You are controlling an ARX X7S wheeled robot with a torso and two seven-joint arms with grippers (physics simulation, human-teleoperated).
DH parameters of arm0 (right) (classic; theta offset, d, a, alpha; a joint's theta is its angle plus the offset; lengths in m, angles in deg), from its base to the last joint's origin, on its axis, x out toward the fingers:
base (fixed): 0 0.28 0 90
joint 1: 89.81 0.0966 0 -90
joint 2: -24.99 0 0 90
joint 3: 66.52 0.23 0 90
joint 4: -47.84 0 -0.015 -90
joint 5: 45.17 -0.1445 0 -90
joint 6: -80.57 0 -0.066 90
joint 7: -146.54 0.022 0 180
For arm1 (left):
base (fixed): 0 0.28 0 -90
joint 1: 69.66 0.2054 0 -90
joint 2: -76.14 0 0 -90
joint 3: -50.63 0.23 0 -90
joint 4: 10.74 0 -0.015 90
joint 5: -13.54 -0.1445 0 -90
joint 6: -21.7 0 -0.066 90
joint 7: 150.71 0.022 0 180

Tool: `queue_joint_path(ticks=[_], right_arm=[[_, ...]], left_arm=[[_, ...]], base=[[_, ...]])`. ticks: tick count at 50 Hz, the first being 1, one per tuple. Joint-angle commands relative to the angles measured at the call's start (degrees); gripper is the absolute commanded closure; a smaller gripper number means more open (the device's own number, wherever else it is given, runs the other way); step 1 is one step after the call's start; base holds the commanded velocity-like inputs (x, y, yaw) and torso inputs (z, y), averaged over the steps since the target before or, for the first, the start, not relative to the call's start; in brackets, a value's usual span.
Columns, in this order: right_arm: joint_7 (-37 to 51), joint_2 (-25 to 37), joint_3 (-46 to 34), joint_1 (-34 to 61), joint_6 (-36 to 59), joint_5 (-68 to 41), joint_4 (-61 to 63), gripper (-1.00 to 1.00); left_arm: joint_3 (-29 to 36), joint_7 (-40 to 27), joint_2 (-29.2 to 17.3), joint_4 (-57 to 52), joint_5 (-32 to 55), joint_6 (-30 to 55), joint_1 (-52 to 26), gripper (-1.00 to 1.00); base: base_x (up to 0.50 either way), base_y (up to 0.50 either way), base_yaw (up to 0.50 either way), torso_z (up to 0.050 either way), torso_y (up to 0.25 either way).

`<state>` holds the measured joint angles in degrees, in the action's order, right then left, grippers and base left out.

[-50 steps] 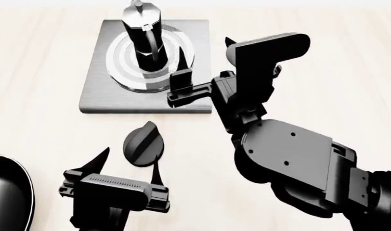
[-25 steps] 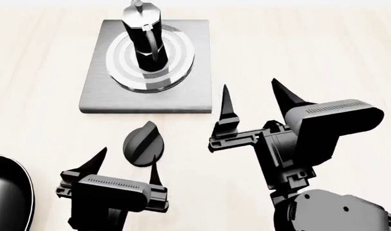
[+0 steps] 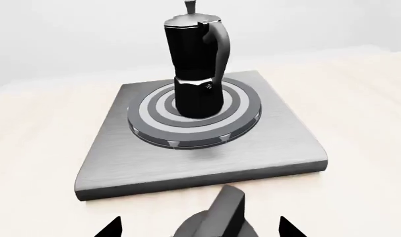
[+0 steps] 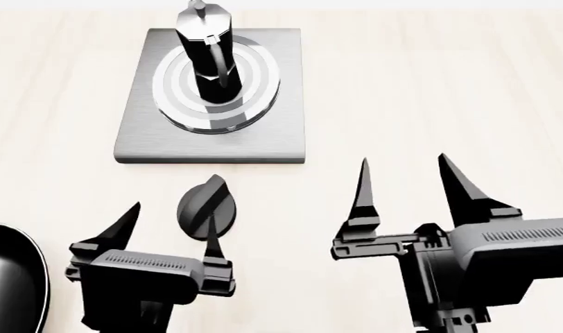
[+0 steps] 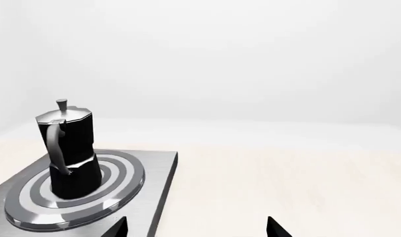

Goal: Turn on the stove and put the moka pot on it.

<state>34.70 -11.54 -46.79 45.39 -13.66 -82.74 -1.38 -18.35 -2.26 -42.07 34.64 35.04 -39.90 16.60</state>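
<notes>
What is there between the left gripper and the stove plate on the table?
The black knob lies there, just ahead of the open left gripper and short of the stove. The head view shows it; the left wrist view shows its ridge too.

Two matte black grippers, same build. Left gripper (image 4: 166, 227): boxy body with a strip of fine ribs along the upper edge, behind two thin fingers (image 4: 123, 223) tapering to sharp points like blades. Right gripper (image 4: 411, 182): same ribbed block behind the fingers, small bracket steps at each finger base. No cables or markings visible.
</notes>
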Motion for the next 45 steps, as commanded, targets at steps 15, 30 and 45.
queue_joint_path(ticks=[15,30,45], right_arm=[[7.8,4.5,4.9,-3.0,-0.9,5.9,3.2,-1.0],[13.3,15.4,8.8,-6.3,-7.8,6.3,7.2,-1.0],[21.8,30.7,19.9,-18.8,-19.6,7.3,9.3,-1.0]], left_arm=[[-13.4,-0.8,0.1,-0.1,2.8,-8.4,2.1,-1.0],[-26.4,-4.1,-2.9,-5.2,8.6,-10.3,7.2,-1.0],[-36.9,-4.8,-3.6,-6.7,11.9,-14.6,14.0,-1.0]], base=[[0.0,0.0,0.0,0.0,0.0],[0.0,0.0,0.0,0.0,0.0],[0.0,0.0,0.0,0.0,0.0]])
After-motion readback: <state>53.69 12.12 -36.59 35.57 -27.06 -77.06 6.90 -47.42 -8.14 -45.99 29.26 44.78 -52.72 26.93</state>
